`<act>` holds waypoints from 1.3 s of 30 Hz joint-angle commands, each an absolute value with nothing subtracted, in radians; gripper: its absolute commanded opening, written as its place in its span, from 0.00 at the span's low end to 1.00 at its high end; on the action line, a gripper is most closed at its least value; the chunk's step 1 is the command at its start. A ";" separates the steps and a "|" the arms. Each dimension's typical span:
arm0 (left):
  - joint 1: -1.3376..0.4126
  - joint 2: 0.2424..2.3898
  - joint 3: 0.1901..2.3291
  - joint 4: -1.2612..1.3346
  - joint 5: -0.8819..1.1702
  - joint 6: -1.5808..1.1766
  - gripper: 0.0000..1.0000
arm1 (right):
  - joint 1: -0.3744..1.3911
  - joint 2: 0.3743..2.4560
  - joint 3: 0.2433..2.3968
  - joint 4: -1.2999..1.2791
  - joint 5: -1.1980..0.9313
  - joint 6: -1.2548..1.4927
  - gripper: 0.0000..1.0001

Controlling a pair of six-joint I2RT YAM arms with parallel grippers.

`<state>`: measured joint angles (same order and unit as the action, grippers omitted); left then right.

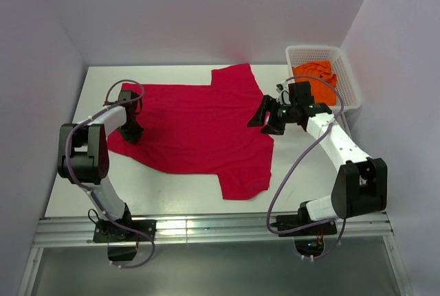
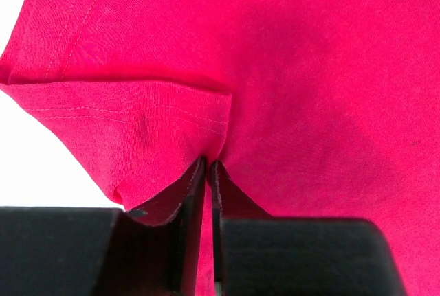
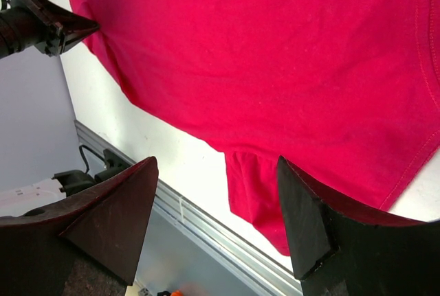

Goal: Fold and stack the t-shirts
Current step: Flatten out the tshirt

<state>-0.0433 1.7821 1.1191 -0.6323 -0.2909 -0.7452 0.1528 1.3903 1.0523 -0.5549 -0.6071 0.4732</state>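
Observation:
The crimson red t-shirt point(image 1: 199, 128) lies spread flat on the white table point(image 1: 302, 179), one sleeve toward the back, one toward the front. My left gripper point(image 1: 132, 133) is shut on the shirt's left hem edge; in the left wrist view the cloth point(image 2: 275, 69) bunches into a fold where the jaws point(image 2: 208, 165) pinch it. My right gripper point(image 1: 260, 121) is open and empty well above the shirt's right edge near the collar; the right wrist view shows the shirt point(image 3: 275, 55) beyond its spread fingers point(image 3: 302, 207). The orange t-shirt point(image 1: 317, 80) lies crumpled in the basket.
A white mesh basket point(image 1: 347, 80) stands at the table's back right corner. Purple walls close in the left, back and right. A metal rail point(image 1: 220, 227) runs along the front edge. My left gripper also shows in the right wrist view point(image 3: 86, 27).

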 commanded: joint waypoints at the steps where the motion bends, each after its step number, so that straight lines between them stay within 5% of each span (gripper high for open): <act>1: -0.048 1.784 1.141 -0.626 -0.310 -0.742 0.13 | 0.160 1.391 1.071 -0.557 -0.595 0.454 0.77; 8: -0.048 1.781 1.138 -0.630 -0.319 -0.739 0.00 | 0.160 1.391 1.072 -0.557 -0.594 0.453 0.77; 34: -0.048 1.388 0.905 -0.813 -0.400 -0.836 0.00 | 0.163 1.350 1.005 -0.496 -0.644 0.488 0.77; 39: -0.057 1.330 0.913 -0.848 -0.393 -0.877 0.09 | 0.175 1.348 1.006 -0.489 -0.650 0.495 0.77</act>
<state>-0.0494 1.3819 0.8982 -0.8173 -0.3691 -0.8341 0.1581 1.3891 1.0050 -0.5266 -0.6296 0.4866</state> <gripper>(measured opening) 0.083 0.768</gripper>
